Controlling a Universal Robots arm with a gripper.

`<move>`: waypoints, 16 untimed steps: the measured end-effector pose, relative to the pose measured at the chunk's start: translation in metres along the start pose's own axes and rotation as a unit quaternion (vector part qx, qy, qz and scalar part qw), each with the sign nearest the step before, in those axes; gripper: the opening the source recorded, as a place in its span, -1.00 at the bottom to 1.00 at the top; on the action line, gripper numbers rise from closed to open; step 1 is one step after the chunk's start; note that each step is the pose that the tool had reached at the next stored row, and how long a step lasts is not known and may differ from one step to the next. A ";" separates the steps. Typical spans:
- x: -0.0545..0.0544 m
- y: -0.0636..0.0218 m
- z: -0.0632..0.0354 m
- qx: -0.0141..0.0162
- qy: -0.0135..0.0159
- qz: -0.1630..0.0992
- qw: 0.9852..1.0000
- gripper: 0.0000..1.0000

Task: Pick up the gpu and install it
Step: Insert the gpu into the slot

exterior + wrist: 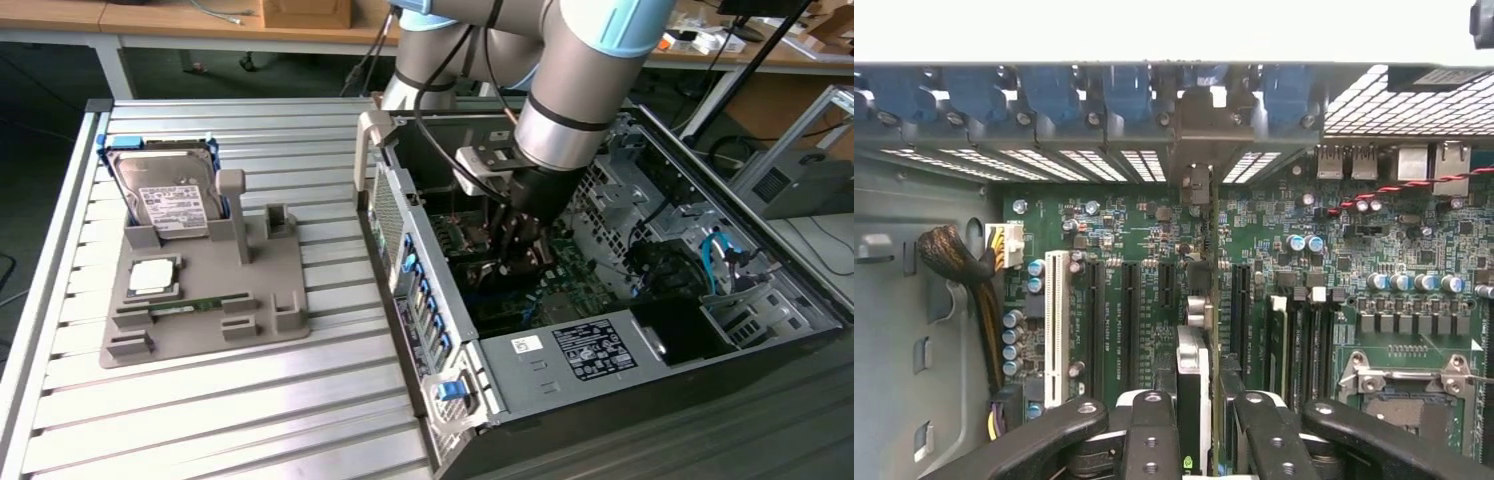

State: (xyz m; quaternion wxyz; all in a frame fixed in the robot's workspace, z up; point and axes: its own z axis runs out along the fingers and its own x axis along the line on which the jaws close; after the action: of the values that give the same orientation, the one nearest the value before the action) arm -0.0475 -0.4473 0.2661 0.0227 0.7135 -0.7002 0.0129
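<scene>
Inside the open grey computer case (534,370), the black two-fingered gripper (1209,425) clamps the thin dark gpu card (1194,390) edge-on above black motherboard slots (1129,320), a braided cable bundle (954,260) nearby.

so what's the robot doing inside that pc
The arm has reached down into the open computer case, and its hand is closed on the gpu, held edge-on over the expansion slots of the motherboard. The card's bracket end points toward the rear slot openings. Outside, a hard drive stands in the grey parts holder.
</scene>
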 end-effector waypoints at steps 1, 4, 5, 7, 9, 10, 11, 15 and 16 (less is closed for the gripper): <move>0.000 0.0000 -0.0011 0.000 0.000 0.000 1.000 -0.47; 0.000 0.0001 -0.0048 0.000 0.000 0.000 1.000 -0.47; 0.000 0.0001 -0.0053 0.000 0.000 0.000 1.000 -0.47; 0.000 0.0001 -0.0069 0.000 0.000 0.000 1.000 -0.47; 0.000 0.0001 -0.0081 0.000 0.000 0.000 1.000 -0.47; 0.000 0.0001 -0.0082 0.000 0.000 0.000 1.000 -0.47; 0.000 0.0001 -0.0083 0.000 0.000 0.000 1.000 -0.47; 0.000 0.0002 -0.0084 0.000 -0.001 0.000 1.000 -0.47; 0.000 0.0002 -0.0085 0.000 -0.001 0.000 1.000 -0.47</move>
State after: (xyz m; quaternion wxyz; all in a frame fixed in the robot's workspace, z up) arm -0.0475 -0.4473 0.2746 0.0219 0.7135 -0.7002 0.0122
